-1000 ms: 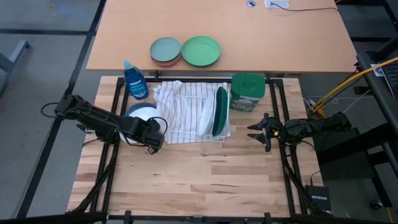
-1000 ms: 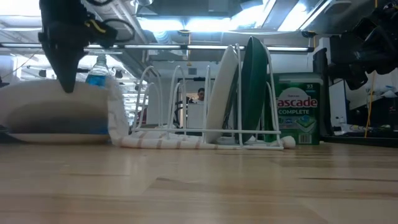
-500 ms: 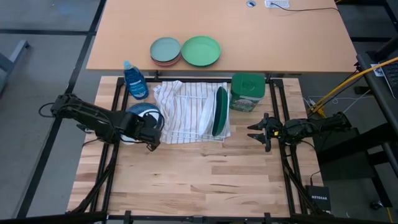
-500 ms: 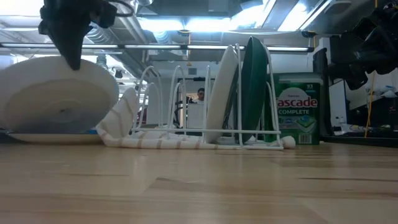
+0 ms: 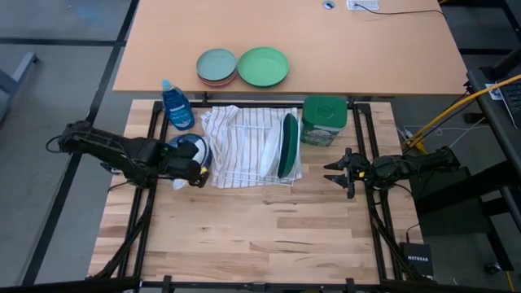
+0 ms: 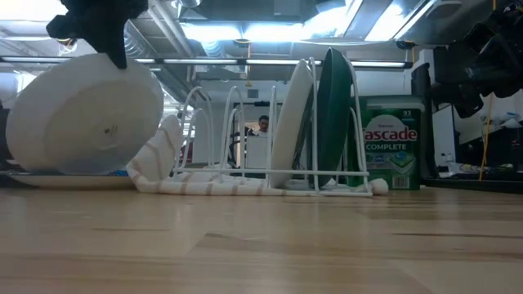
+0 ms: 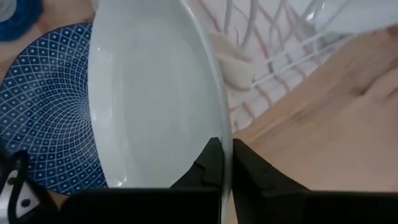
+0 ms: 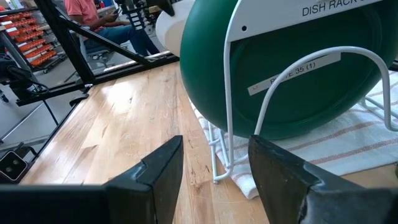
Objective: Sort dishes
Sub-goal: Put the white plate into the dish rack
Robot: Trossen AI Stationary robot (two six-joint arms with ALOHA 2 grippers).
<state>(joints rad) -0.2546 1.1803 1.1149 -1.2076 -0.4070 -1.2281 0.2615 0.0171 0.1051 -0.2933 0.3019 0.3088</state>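
My left gripper [image 5: 195,169] is shut on a white plate [image 6: 86,114], tipped up on edge at the table's left with its underside toward the near side. A dark blue patterned plate [image 7: 50,112] lies flat on the table under it. I cannot tell whether the white plate's lower rim touches it. A second white plate [image 6: 294,122] and a dark green plate [image 6: 335,114] stand on edge in the wire rack [image 5: 252,150]. My right gripper [image 8: 211,168] is open and empty, to the right of the rack and facing the green plate [image 8: 292,68]. My left gripper pinches the white plate's rim [image 7: 225,134] between its two fingers, one on the eating side and one on the underside. It holds the upper part of the rim [image 6: 122,64], coming from above. The plate is tilted steeply, with its lower rim down at the blue plate.
The rack stands on a striped towel [image 5: 232,138]. A blue soap bottle [image 5: 177,104] and a green detergent tub [image 5: 324,120] stand at the back. A light-green plate [image 5: 263,66] and a grey-teal plate [image 5: 216,65] lie on the far table. Bare wood [image 5: 260,228] fills the near half.
My left gripper has risen, still shut on the white plate's rim. The plate has tipped from a lesser tilt over the blue plate to standing steeply on edge, which uncovers the blue plate. My right arm has kept still.
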